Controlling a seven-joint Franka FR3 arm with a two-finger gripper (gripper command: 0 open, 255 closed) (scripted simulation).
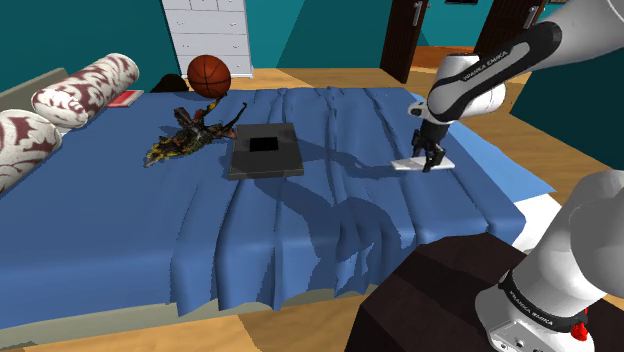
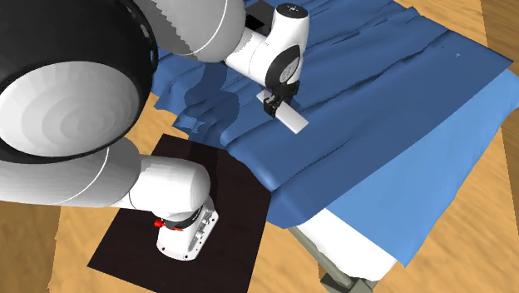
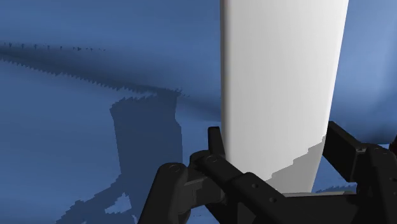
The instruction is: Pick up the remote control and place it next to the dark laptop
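Tool (image 3: 273, 137) fingers clasp white remote (image 3: 283, 76) between them.

Bed: blue cover (image 1: 150, 230), heavily creased. Two red-and-white patterned bolsters at the shoulder view's left edge: upper bolster (image 1: 85, 88), lower bolster (image 1: 22, 143). Flat red item (image 1: 127, 97) just beside the upper one. Basketball (image 1: 209, 73) at the bed's far side, before a white dresser (image 1: 210, 30). Dark spiky figure (image 1: 190, 135) lies on the cover near the ball. Teal wall (image 1: 80, 35), wood floor (image 1: 330, 75).
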